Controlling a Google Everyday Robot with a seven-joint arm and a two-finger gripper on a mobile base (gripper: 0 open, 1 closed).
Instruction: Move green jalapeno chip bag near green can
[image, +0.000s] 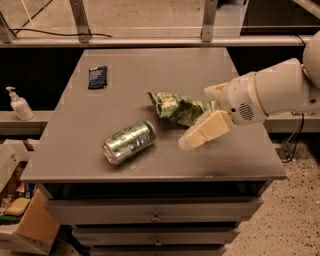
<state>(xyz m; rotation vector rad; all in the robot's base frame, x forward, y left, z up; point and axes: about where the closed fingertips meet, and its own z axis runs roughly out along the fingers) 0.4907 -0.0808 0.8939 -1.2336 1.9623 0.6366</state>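
The green jalapeno chip bag lies crumpled near the middle of the grey table. The green can lies on its side to the bag's front left, a short gap away. My gripper is at the bag's right end, open. Its near finger stretches over the table in front of the bag. The far finger shows behind the bag's right tip. The fingers stand apart on either side of the bag's end without squeezing it.
A small flat dark blue packet lies at the back left of the table. A soap dispenser stands on a ledge to the left. Cardboard boxes sit on the floor at lower left. Drawers are under the tabletop.
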